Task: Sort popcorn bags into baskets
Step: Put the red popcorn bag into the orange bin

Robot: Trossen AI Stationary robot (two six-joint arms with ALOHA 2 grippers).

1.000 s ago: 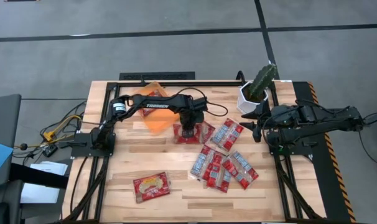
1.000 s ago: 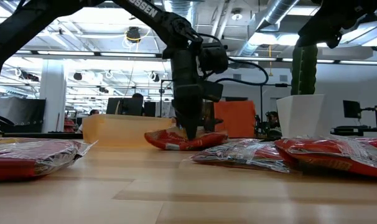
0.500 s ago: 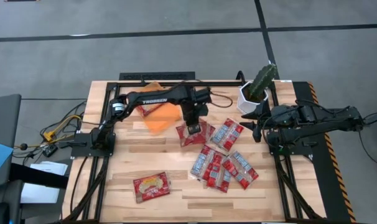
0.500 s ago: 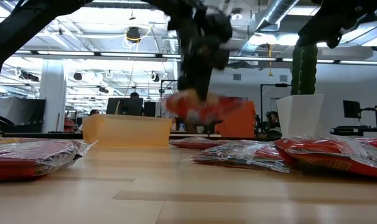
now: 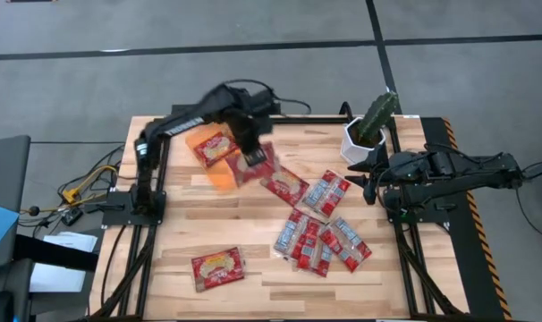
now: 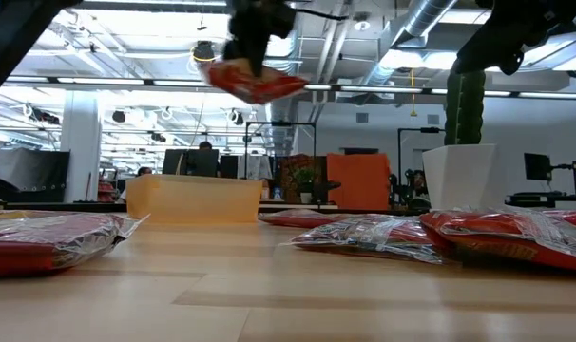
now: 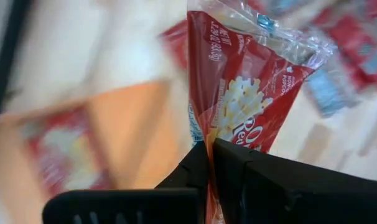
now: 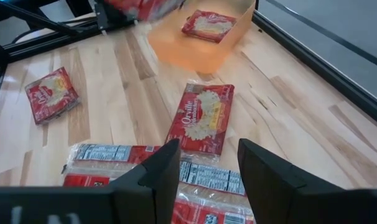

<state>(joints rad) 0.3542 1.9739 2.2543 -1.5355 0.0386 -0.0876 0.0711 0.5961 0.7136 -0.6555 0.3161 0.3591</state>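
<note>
My left gripper [image 5: 249,157] is raised over the near right corner of the orange basket [image 5: 219,159] and is shut on a red popcorn bag with a yellowish picture [image 7: 238,106]. The low view shows that bag [image 6: 250,81] high above the basket [image 6: 193,199]. One popcorn bag [image 5: 215,146] lies flat inside the basket. Another [image 5: 284,185] lies on the table right of it. Several more [image 5: 320,228] lie in a loose pile mid-right, and one [image 5: 217,266] lies alone near the near left. My right gripper [image 8: 207,168] waits open at the table's right side. My left gripper pinches the red bag between its two fingers around the middle of the packet [image 7: 208,146]. The fingers come from above, pointing down. The bag is lifted clear of the table and hangs tilted below the fingers [image 6: 255,85].
A white pot with a green cactus [image 5: 365,134] stands at the far right, just beyond my right arm. Bare wood lies between the basket and the lone bag at the near left. A black frame [image 5: 226,109] runs along the table's far edge.
My left gripper, shut on a bag, has risen from the table and swung toward the far left, ending above the basket. The bag has been lifted clear from where it lay. A second bag that lay under it stays on the table.
</note>
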